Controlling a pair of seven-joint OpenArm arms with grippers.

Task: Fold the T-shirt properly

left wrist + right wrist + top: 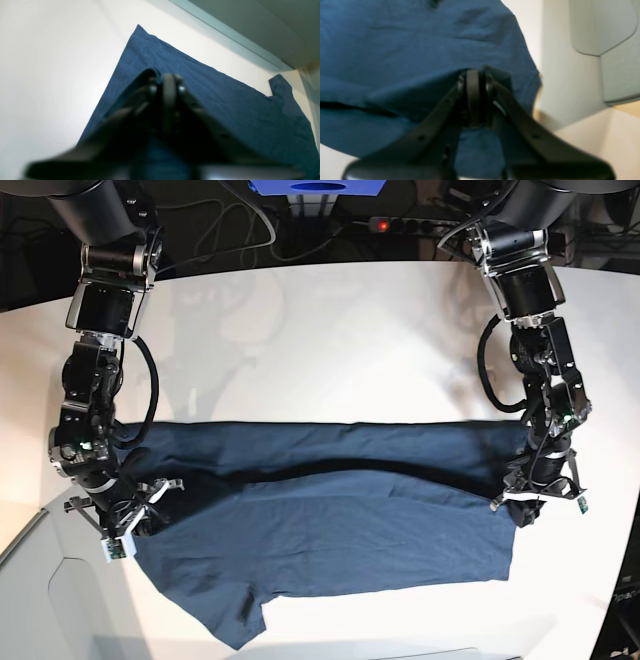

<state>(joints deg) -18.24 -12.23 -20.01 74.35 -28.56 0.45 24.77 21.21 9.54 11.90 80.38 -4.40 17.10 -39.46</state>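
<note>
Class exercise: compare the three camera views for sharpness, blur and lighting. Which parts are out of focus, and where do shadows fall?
Left wrist view: the left gripper is a dark blur up close, the T-shirt is sharper, and the table is glaringly bright. Right wrist view: the right gripper is soft-edged, with fabric shadowed beneath its fold. Base view: evenly lit and sharp, with faint arm shadows on the table.
</note>
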